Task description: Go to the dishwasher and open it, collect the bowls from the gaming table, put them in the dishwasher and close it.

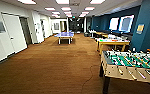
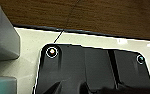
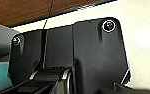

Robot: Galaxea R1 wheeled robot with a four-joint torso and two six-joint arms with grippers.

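Brown carpet (image 1: 53, 67) surrounds you; the yellow-edged gaming table (image 1: 113, 42) sits at two o'clock, beyond the table-football table (image 1: 131, 65). No writing reads. Neither gripper's grip can be told.

Table-football table (image 1: 131, 65) cut off at right edge; items on gaming table (image 1: 112, 41) too blurred.

Both wrists held low against the robot's pale body (image 2: 91, 40), cameras facing their own dark plates (image 3: 96, 57); fingers indistinct.
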